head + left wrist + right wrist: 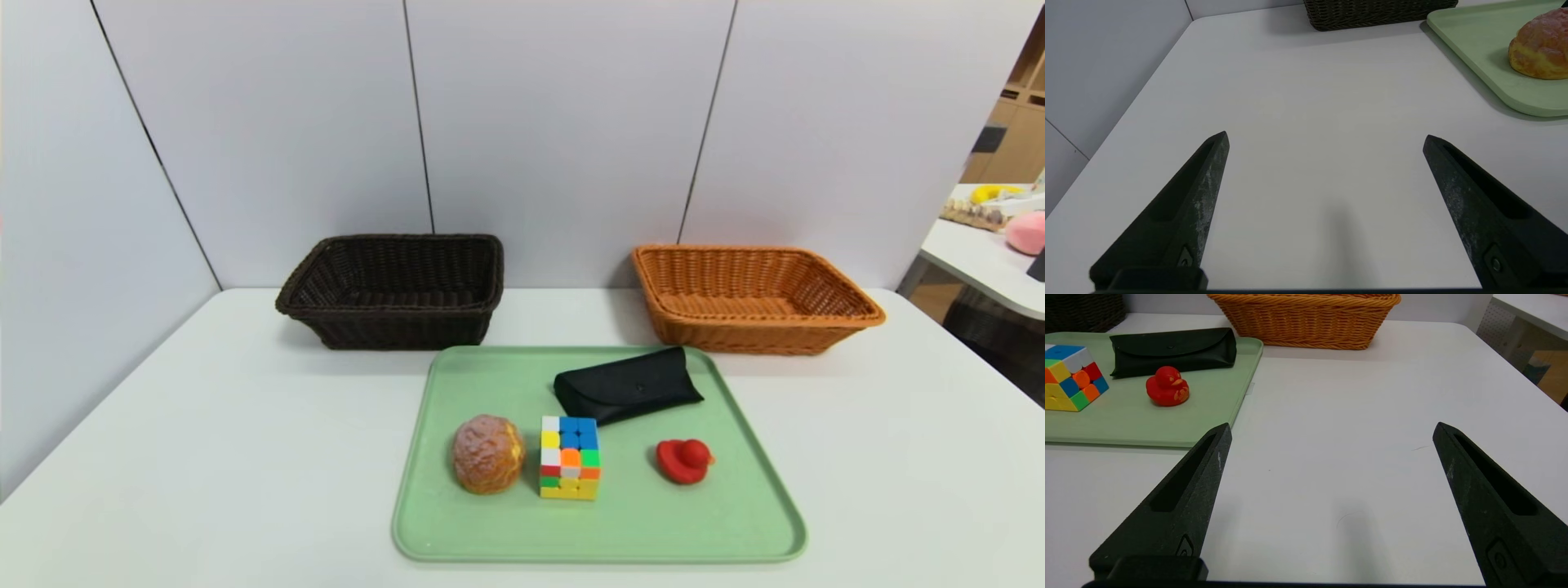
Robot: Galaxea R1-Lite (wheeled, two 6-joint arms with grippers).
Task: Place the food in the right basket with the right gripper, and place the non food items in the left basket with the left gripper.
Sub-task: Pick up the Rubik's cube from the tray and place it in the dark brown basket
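On the green tray (735, 523) lie the golden-brown bun (488, 454), the puzzle cube (569, 457), the black glasses case (627, 384) and the red duck (684, 461). Behind the tray stand the dark brown left basket (396, 291) and the orange-tan right basket (751, 299), both with nothing in them. Neither arm shows in the head view. My left gripper (1325, 136) hangs open over bare table left of the tray, with the bun (1541, 45) ahead. My right gripper (1332, 426) is open over bare table right of the tray; the duck (1167, 386), case (1171, 351) and cube (1071, 377) lie beyond it.
Grey partition panels (563, 122) close off the table's back and left sides. The white table (204, 457) has bare surface on both sides of the tray. A second table (992, 245) with odd items stands off to the right.
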